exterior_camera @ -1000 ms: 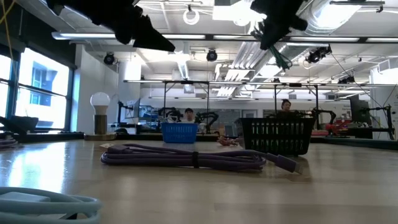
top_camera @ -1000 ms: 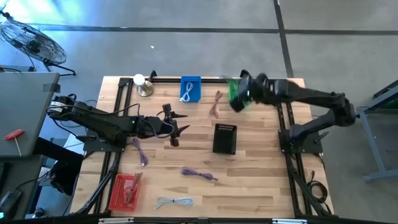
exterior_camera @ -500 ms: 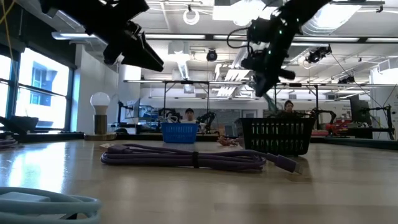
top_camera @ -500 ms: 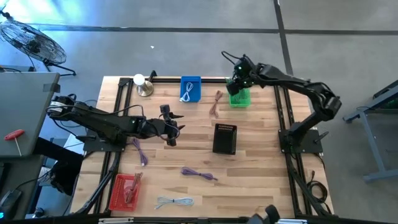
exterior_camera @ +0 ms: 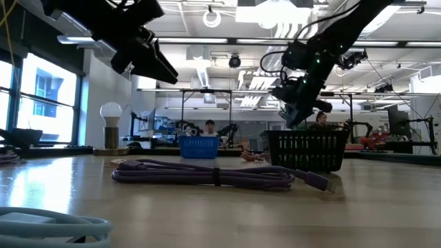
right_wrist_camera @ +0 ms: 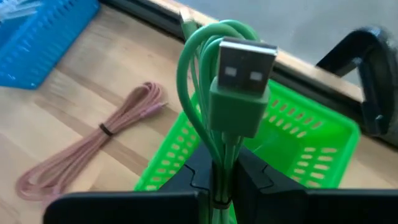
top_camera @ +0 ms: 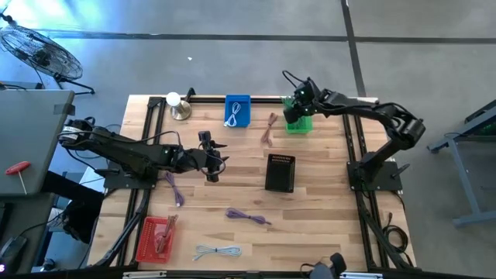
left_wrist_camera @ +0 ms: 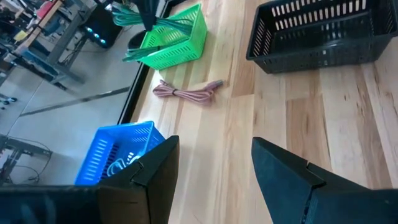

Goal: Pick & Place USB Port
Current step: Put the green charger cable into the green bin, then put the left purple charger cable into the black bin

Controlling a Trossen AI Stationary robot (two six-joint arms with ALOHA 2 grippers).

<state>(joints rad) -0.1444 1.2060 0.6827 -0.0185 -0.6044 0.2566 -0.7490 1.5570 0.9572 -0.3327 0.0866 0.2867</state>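
Note:
A green USB cable (right_wrist_camera: 239, 93), coiled into a bundle with its plug (right_wrist_camera: 244, 65) sticking out, is held by my right gripper (right_wrist_camera: 221, 165), which is shut on it. The gripper (top_camera: 296, 108) is over the green basket (top_camera: 301, 124) at the table's far right. The left wrist view shows the same cable (left_wrist_camera: 140, 22) just above that basket (left_wrist_camera: 177, 37). My left gripper (top_camera: 218, 157) hovers open above bare wood at the table's middle left (left_wrist_camera: 214, 168), with nothing between its fingers. In the low view it shows at the upper left (exterior_camera: 148, 58). My right gripper pinches the gathered strands of the green cable (right_wrist_camera: 219, 155) between its two fingers, below the plug. The fingers slant downward toward the green basket. The loops and plug stick out past the fingertips, lifted above the basket; I cannot tell whether a loop touches its rim.
A black basket (top_camera: 280, 172) stands mid-table, a blue basket (top_camera: 237, 111) with a pale cable at the far edge, and a red basket (top_camera: 155, 239) near left. A pink cable (top_camera: 269, 128), two purple cables (top_camera: 248, 217) (top_camera: 174, 188), a pale cable (top_camera: 217, 251) and a lamp (top_camera: 180, 107) lie about.
My right gripper, still shut on the green cable, has come down from high above the table's far right toward the green basket, its arm swinging in. My left gripper has tipped its fingers somewhat downward and otherwise stayed in place.

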